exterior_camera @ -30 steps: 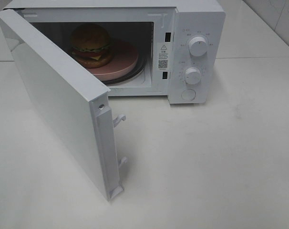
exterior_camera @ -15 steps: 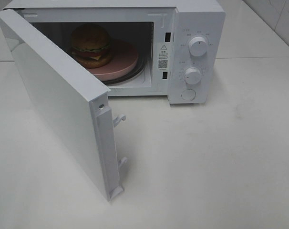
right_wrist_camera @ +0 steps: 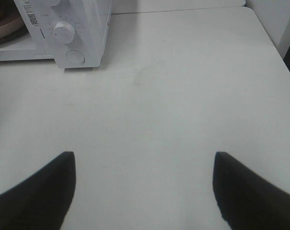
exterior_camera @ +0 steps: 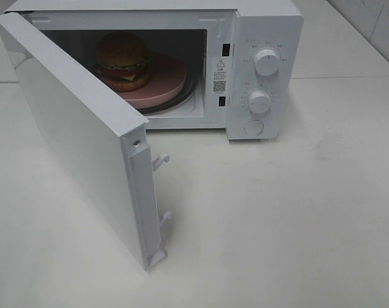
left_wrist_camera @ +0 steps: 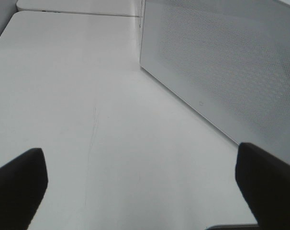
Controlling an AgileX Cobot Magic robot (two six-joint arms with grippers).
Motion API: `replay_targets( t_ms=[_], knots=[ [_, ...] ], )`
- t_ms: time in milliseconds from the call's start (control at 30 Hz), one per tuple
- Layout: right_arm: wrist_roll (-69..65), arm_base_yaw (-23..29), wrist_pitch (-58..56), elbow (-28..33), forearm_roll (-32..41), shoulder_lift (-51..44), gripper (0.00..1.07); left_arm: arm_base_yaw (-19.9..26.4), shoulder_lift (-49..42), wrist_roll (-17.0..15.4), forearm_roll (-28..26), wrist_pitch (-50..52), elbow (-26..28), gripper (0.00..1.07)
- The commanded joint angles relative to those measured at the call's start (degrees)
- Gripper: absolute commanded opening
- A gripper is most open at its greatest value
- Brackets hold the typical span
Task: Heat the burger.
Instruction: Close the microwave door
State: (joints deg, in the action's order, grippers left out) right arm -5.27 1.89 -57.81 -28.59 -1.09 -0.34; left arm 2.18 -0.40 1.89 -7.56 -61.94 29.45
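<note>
Inside microwave: burger on pink plate, door open
Left hand: wide, empty, above counter
Right hand: wide, empty, above counter

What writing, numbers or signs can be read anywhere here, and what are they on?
No word or number is legible.
A warning triangle, a sign only, tops the sticker on the front frame of the microwave.
A QR code sits lower on that sticker; the print around it is too small to read.
The marks around the upper dial and lower dial are too blurred to read.
</note>
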Motion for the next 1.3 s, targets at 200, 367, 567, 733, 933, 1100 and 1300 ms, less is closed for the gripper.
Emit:
replay_targets(
  t_ms=[200, 367, 567, 733, 933, 1100, 1300],
  knots=[
    [0.7, -0.3, 0.8, 0.1, 0.3, -1.4, 0.76, 0.1, -0.9, 0.1, 0.3, 0.8, 0.0, 1.0],
    [0.7, -0.3, 0.8, 0.1, 0.3, -1.4, 0.76, 0.1, -0.9, 0.1, 0.3, 0.8, 0.0, 1.0],
    [0.7, -0.3, 0.8, 0.1, 0.3, -1.4, 0.76, 0.1, -0.9, 0.1, 0.3, 0.8, 0.0, 1.0],
    [0.7, -0.3, 0.8, 0.1, 0.3, -1.4, 0.76, 0.1, -0.9, 0.1, 0.3, 0.8, 0.0, 1.0],
    [0.7, -0.3, 0.8, 0.1, 0.3, -1.4, 0.76, 0.1, -0.9, 0.1, 0.3, 0.8, 0.0, 1.0],
    [0.7, -0.3, 0.8, 0.1, 0.3, -1.4, 0.76, 0.1, -0.9, 0.1, 0.3, 0.8, 0.0, 1.0],
    [0.7, -0.3, 0.8, 0.1, 0.3, -1.4, 0.75, 0.1, -0.4, 0.1, -0.9, 0.9, 0.0, 1.0]
  ],
)
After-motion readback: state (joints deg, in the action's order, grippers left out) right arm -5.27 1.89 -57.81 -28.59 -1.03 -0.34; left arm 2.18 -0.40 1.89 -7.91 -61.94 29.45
